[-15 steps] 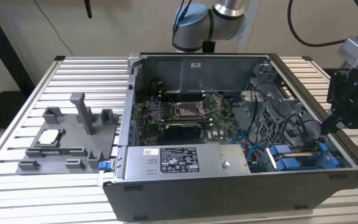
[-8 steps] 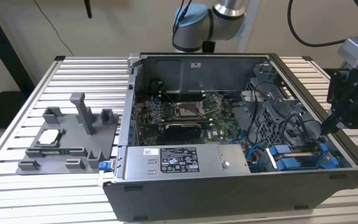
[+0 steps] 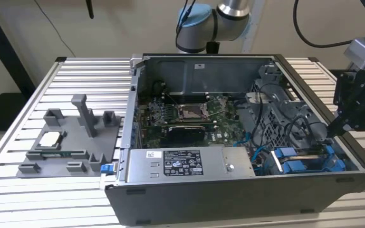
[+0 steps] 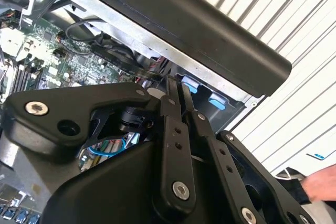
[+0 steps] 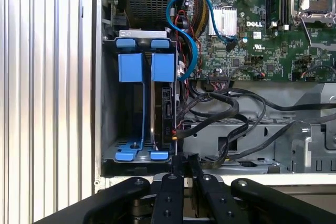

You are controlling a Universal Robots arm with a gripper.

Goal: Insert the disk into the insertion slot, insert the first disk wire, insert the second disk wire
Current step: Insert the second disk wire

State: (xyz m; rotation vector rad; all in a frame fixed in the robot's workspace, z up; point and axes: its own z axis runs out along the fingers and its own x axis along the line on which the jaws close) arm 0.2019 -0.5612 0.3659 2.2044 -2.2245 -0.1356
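Note:
The open computer case (image 3: 233, 199) lies on the slatted table. The disk (image 5: 164, 108) stands edge-on in the insertion slot of the drive bay, held by its blue carrier (image 5: 163, 67). A connector with red and orange wires (image 5: 172, 134) sits against the disk's edge. A blue wire (image 5: 191, 40) loops from the board towards the bay. In the exterior view the blue carrier (image 3: 303, 164) is in the case's front right corner, and my gripper (image 3: 330, 135) hangs just above it. In both wrist views my gripper (image 5: 185, 160) (image 4: 176, 85) is shut, its tips over the case wall beside the bay.
A grey power-supply box (image 3: 182, 164) lies at the case front, with the motherboard (image 3: 189, 118) behind it. Black cables (image 5: 231, 114) cross beside the bay. A grey fixture stand (image 3: 68, 142) sits on the table at the exterior view's left. A person's hand (image 4: 320, 182) is near the arm.

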